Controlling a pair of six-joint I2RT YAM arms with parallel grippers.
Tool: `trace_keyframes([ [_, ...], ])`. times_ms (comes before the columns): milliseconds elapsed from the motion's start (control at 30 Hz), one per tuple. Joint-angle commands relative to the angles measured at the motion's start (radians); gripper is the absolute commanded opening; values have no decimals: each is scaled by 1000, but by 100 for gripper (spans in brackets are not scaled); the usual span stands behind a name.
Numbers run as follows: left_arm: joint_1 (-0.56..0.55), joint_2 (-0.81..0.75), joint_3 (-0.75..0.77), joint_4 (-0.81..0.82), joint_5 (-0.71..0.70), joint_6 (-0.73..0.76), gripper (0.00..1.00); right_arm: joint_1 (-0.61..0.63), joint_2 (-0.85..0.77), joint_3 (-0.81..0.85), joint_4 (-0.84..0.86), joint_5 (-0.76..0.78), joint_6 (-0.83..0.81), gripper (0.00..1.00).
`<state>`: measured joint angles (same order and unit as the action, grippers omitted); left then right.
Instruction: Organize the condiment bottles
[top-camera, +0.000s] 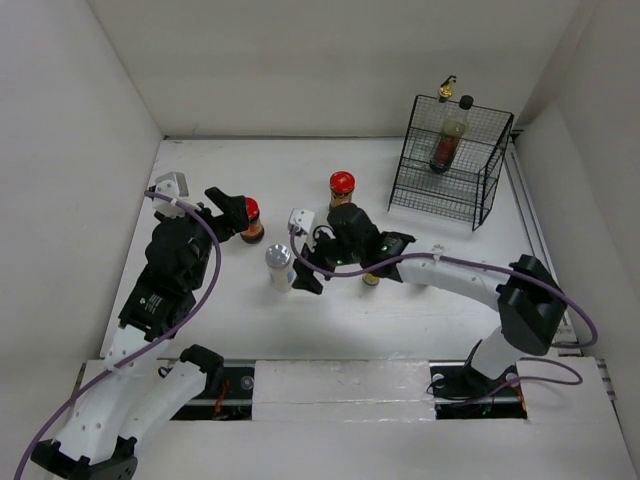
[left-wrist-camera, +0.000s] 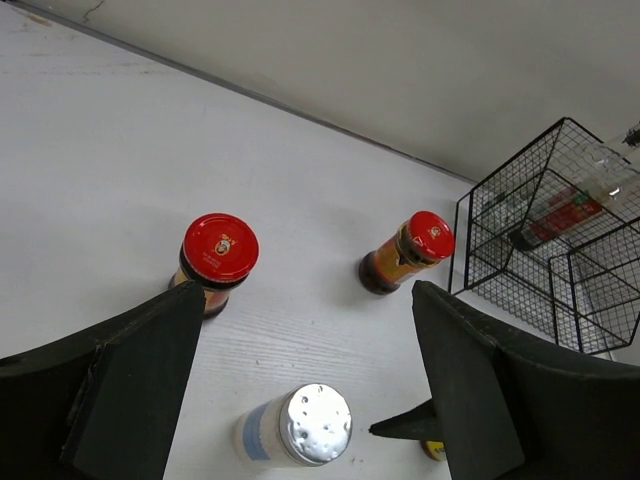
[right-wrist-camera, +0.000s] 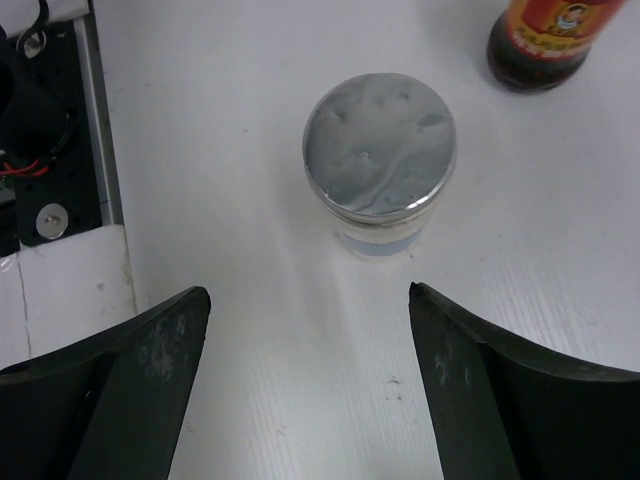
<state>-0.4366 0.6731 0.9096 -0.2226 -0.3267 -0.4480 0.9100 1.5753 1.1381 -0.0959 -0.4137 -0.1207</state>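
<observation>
A white shaker (top-camera: 280, 266) with a silver lid stands mid-table. My right gripper (top-camera: 303, 265) is open just right of it; the right wrist view shows the shaker (right-wrist-camera: 380, 150) ahead of the open, empty gripper (right-wrist-camera: 310, 300). My left gripper (top-camera: 230, 212) is open beside a red-capped jar (top-camera: 251, 220). In the left wrist view the gripper (left-wrist-camera: 308, 300) is empty, with the jar (left-wrist-camera: 218, 255) by the left finger and the shaker (left-wrist-camera: 300, 428) below. A red-capped dark bottle (top-camera: 342, 188) stands behind. A small yellow bottle (top-camera: 371, 279) peeks from under the right arm.
A black wire basket (top-camera: 480, 190) stands at the back right, holding a dark bottle (top-camera: 448, 140) and a clear gold-spouted one (top-camera: 445, 88). It also shows in the left wrist view (left-wrist-camera: 500, 215). White walls enclose the table on three sides.
</observation>
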Motion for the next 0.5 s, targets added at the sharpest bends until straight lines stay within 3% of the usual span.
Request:
trace_keyframes([
  [0, 6, -1, 28, 23, 11, -8, 81, 24, 48, 58, 76, 18, -19, 86],
  [133, 6, -10, 28, 37, 20, 3, 81, 24, 113, 92, 122, 93, 4, 88],
  [467, 6, -21, 18, 37, 29, 3, 81, 44, 218, 100, 397, 104, 96, 88],
])
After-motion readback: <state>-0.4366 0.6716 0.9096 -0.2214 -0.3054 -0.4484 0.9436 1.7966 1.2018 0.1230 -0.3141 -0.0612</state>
